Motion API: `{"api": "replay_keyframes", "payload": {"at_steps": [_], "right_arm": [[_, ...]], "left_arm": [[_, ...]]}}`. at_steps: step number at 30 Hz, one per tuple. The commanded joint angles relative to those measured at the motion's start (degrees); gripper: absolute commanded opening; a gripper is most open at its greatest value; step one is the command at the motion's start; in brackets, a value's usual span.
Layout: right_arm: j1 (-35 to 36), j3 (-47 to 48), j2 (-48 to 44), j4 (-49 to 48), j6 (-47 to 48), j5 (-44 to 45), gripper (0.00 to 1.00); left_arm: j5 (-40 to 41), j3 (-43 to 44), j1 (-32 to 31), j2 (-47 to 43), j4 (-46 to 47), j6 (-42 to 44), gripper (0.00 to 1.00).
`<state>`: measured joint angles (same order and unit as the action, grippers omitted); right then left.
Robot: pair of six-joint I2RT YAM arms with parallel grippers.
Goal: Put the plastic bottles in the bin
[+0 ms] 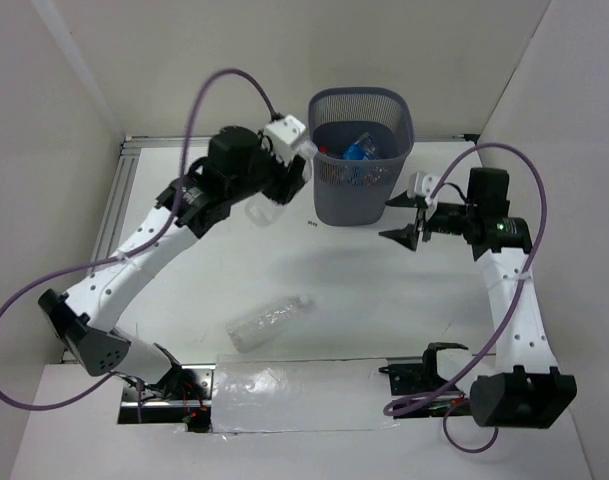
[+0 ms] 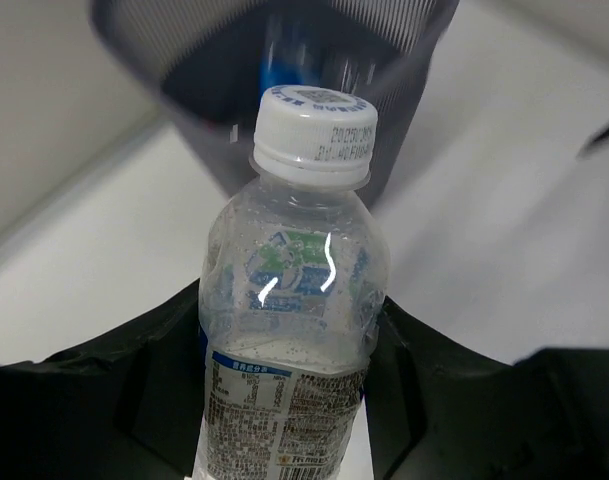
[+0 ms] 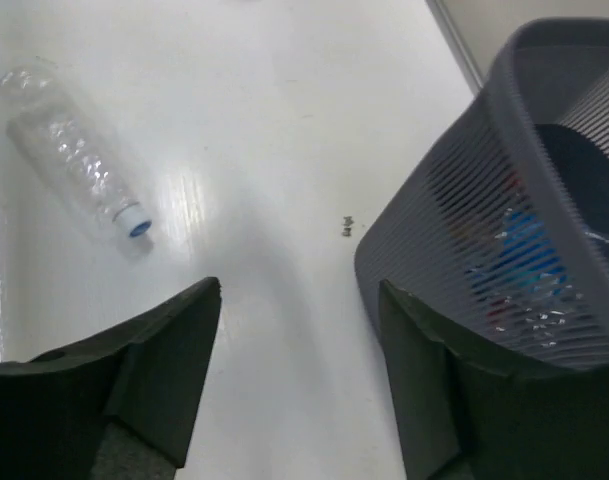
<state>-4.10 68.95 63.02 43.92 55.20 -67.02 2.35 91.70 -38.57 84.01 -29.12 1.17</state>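
My left gripper (image 1: 284, 182) is shut on a clear plastic bottle (image 2: 289, 300) with a white cap and a blue and green label. It holds the bottle off the table just left of the bin's rim, cap toward the bin (image 2: 214, 90). The bin (image 1: 361, 120) is a dark grey mesh basket at the back middle, with several bottles (image 1: 359, 150) inside, blue and red showing. My right gripper (image 1: 404, 232) is open and empty, right of the bin's base (image 3: 544, 200). One unlabelled clear bottle (image 1: 271, 322) lies on its side on the table, also in the right wrist view (image 3: 69, 150).
A clear plastic sheet (image 1: 294, 395) lies along the near table edge between the arm bases. A metal rail (image 1: 119, 200) runs along the left side. White walls close in the table at the back and on both sides.
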Motion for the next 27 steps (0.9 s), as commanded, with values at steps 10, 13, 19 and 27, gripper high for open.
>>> {"api": "replay_keyframes", "payload": {"at_steps": [10, 13, 19, 27], "right_arm": [[7.00, -11.37, -8.09, 6.62, 13.35, 3.30, 0.76], [8.23, -12.87, -9.23, 4.16, 12.74, 5.14, 0.82], [12.62, -15.77, -9.76, 0.81, 10.72, 8.92, 0.92], [27.43, -20.16, -5.12, -9.36, 13.62, 12.69, 0.99]], "left_arm": [[-13.69, 10.68, 2.36, 13.88, 55.29, -13.81, 0.09], [-11.23, 19.98, 2.88, 25.18, 56.63, -18.56, 0.19], [-1.92, 37.84, 2.18, 37.45, 49.97, -16.12, 0.94], [-3.05, 22.11, 2.80, 19.13, 47.06, -13.39, 1.00]]}}
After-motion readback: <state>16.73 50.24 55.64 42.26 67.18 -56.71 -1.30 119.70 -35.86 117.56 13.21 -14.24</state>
